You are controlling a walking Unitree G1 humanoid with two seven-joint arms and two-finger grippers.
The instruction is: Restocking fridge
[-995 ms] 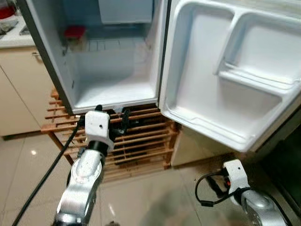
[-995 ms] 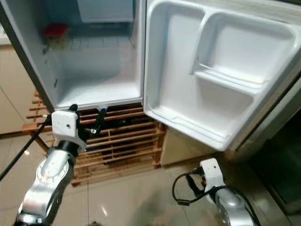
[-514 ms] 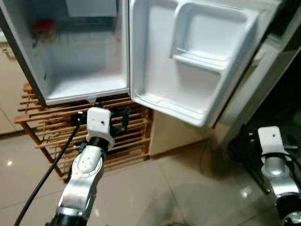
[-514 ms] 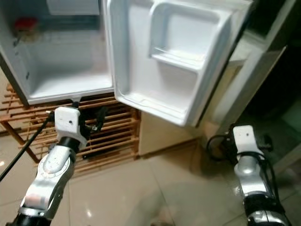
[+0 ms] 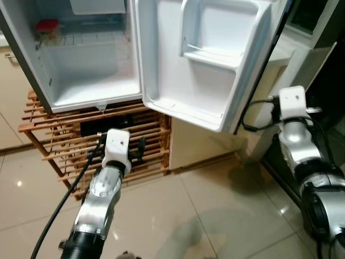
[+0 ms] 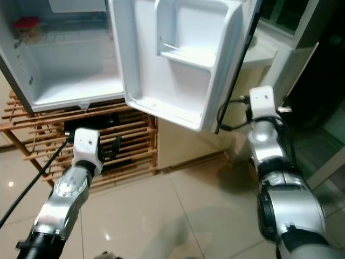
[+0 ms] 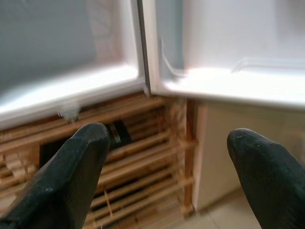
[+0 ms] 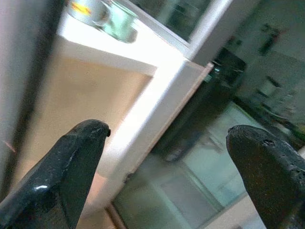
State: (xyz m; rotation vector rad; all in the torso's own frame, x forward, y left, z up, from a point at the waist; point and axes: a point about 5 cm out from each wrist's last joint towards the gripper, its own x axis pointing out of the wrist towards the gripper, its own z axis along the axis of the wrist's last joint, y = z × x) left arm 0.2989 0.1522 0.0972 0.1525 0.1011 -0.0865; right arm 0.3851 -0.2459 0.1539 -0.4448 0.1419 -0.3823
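The small fridge [image 5: 91, 75] stands open on a wooden slat rack [image 5: 48, 143]. Its white door [image 5: 199, 75] swings out to the right, and the door shelf [image 5: 210, 54] holds nothing. A red-lidded container [image 5: 47, 29] sits on the upper shelf inside, at the back left. My left gripper [image 7: 167, 171] is open and holds nothing. It hangs low in front of the rack, below the fridge's bottom edge. My right arm [image 5: 295, 135] is raised just right of the door's outer edge. The right gripper [image 8: 162, 167] is open with nothing between its fingers and faces a white counter.
A white counter [image 5: 280, 54] stands right of the door, with cups or cans [image 8: 102, 14] on top. Dark appliances [image 8: 224, 71] lie beyond it. A black cable [image 5: 59, 208] trails from my left arm. Glossy beige floor tiles [image 5: 215, 216] spread in front.
The view has swung right, so the fridge sits further left. My right arm has risen from near the floor to beside the door's edge. The left gripper sits lower against the rack.
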